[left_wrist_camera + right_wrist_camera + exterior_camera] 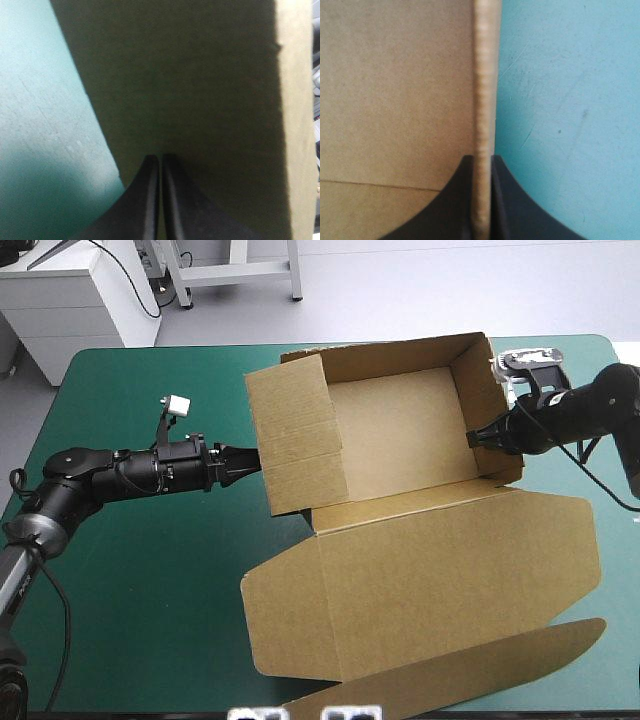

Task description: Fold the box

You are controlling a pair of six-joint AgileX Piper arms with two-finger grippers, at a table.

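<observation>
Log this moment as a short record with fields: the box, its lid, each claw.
box: brown, an open tray with walls raised, on the teal-green cover
lid: flat, lying toward the table's near edge
left claw: shut, tip at the outside of the tray's left wall
right claw: shut on the box, the right wall's edge between its fingers

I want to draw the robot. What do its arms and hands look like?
The left arm and right arm are black, made of thick rounded segments. The left hand and right hand each have two broad black fingers, curved like fins.
</observation>
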